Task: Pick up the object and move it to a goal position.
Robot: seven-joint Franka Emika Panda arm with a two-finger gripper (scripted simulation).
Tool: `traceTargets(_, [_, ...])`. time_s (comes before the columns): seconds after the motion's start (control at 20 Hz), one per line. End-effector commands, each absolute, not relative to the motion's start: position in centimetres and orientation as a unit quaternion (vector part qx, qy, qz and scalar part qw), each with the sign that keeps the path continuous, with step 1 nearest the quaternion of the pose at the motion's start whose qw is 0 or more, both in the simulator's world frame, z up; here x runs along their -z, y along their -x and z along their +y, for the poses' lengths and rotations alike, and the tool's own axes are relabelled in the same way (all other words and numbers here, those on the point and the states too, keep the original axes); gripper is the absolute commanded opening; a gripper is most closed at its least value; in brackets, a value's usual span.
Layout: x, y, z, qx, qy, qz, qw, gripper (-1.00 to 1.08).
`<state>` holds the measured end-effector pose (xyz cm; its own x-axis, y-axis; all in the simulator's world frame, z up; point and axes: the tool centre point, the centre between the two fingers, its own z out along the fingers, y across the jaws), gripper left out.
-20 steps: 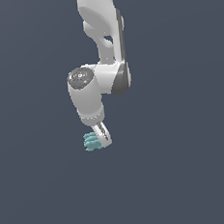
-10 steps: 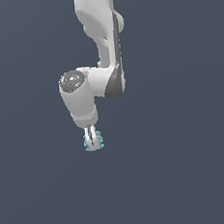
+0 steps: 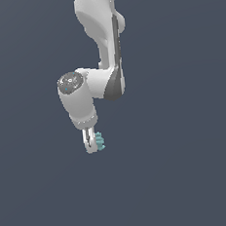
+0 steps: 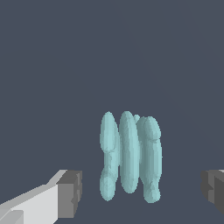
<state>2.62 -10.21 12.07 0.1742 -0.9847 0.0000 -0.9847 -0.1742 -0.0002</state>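
fingers: two dark grey pads (image 4: 70,194) show in the wrist view, one each side of the frame, well apart from each other. Spread wide, gripping nothing.
gap: clear background visible between each pad and the object on both sides. No contact that I can see.
object: pale teal ridged lump (image 4: 130,155), three or four rounded ribs side by side in the wrist view. It sits between the two pads, roughly centred, maybe a bit nearer one pad.
object, exterior: teal lump (image 3: 100,141) shows at the gripper tip, just beside the white finger, on the exterior view's right of it. Partly hidden by the finger.
gripper: white gripper (image 3: 92,142) points down, tips at the level of the lump.
arm: Panda arm (image 3: 104,47) comes down from the top of the frame, wrist bent toward the exterior view's left.
surface: flat dark blue-grey everywhere, no edge or shadow; can't tell if the lump rests on it.
goal: no marker visible in either view.
progress: judged as pre-grasp. Approach and straddle look done; close, lift and transfer to goal all left.
risk: lump is narrow against the finger span, so a slightly off-centre close could nudge it sideways first.
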Motion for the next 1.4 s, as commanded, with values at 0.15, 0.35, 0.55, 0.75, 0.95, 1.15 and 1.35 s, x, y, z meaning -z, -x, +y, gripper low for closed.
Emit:
traceTargets(0.15, [-10.6, -2.6, -10.2, 0.000, 0.766, 0.643, 0.000, 1.00])
traceTargets(0.35, [-8.4, -2.5, -10.2, 0.000, 0.765, 0.644, 0.000, 1.00])
traceTargets(0.55, [-7.2, -2.5, -10.2, 0.000, 0.764, 0.645, 0.000, 1.00])
traceTargets(0.75, [-7.1, -2.6, -10.3, 0.000, 0.764, 0.645, 0.000, -1.00])
traceTargets(0.95, [-7.1, -2.6, -10.3, 0.000, 0.764, 0.645, 0.000, -1.00])
traceTargets(1.15, [-7.1, -2.6, -10.3, 0.000, 0.764, 0.645, 0.000, -1.00])
traceTargets(1.35, [-7.2, -2.6, -10.1, 0.000, 0.765, 0.644, 0.000, -1.00])
